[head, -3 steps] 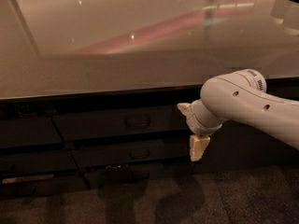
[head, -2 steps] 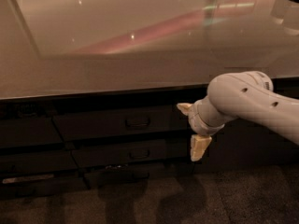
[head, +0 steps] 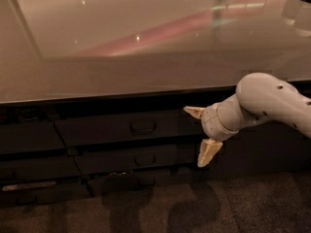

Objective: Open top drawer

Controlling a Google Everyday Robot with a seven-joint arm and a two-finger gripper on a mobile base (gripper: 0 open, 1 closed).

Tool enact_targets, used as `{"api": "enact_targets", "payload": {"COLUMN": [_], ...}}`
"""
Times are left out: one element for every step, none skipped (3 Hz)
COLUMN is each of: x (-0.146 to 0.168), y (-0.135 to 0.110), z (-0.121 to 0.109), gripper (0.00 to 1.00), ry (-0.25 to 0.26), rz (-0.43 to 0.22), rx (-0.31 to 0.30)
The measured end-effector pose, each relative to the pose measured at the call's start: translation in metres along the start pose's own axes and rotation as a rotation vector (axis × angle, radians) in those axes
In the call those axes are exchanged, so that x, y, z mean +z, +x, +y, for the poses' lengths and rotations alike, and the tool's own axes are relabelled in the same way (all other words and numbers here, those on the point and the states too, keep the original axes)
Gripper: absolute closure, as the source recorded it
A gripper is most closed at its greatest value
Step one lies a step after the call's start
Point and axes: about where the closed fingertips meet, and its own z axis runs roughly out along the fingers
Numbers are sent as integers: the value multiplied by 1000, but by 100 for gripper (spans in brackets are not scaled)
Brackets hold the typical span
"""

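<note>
Status: task not begun as far as contact goes. The top drawer (head: 112, 130) sits just under the edge of the glossy countertop (head: 146, 76). Its dark front looks flush with the panels beside it and with the narrower drawer front (head: 112, 161) below. No gap or rail shows, so I judge it fully shut.

Gripper (head: 201, 132): at the end of the white arm (head: 272, 101), which enters from the right. It is released and holds nothing. The two pale fingers are spread wide, one pointing up and left (head: 194, 111), the other pointing down (head: 209, 152).

Relative position: the gripper appears over the right end of the top drawer front, at about the drawer's height. The loop handle (head: 143, 127) at the drawer's centre lies to the left of the gripper, clearly apart from both fingers. How far the gripper stands out from the drawer face cannot be told from this single view.

Remaining, by my reading:
- move the gripper left to the handle
- bring the fingers around or behind the loop
- close on the loop
- pull the drawer outward

All of the opening is left to do.
</note>
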Motion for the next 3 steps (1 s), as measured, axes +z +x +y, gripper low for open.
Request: {"api": "enact_targets", "payload": {"x": [0, -1, -6], "y": [0, 5, 24], "z": [0, -10, -38], "gripper": [0, 0, 0], "ry": [0, -6, -4], "rz": [0, -4, -11], "rx": [0, 19, 79]}}
